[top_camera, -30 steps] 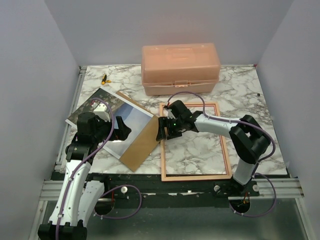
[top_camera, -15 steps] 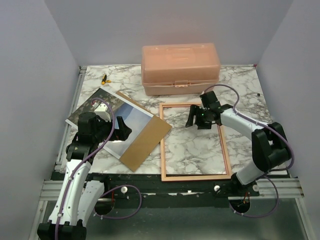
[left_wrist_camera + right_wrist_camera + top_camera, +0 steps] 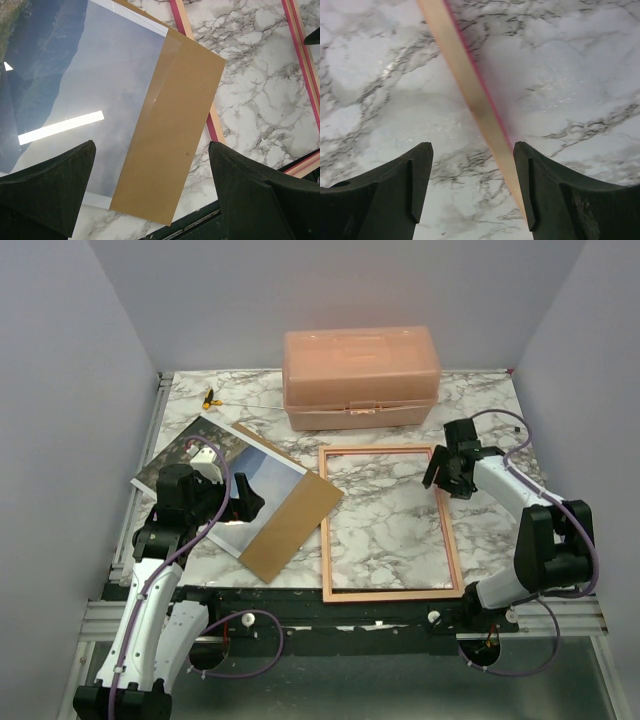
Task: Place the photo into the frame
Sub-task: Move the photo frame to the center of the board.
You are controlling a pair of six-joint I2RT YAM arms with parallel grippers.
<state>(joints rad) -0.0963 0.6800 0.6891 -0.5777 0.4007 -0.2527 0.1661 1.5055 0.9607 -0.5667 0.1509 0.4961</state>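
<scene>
Brown backing board point(image 3: 290, 525) and photo point(image 3: 270, 472) overlap at table-left, frame point(image 3: 391, 594) flat beside them, left gripper point(image 3: 151, 150) spread empty above the photo, right gripper point(image 3: 472, 147) likewise over the frame's right rail.

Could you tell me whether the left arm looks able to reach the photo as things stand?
Probably yes: the left gripper hangs open over the photo, which lies on top of the brown backing board.
</scene>
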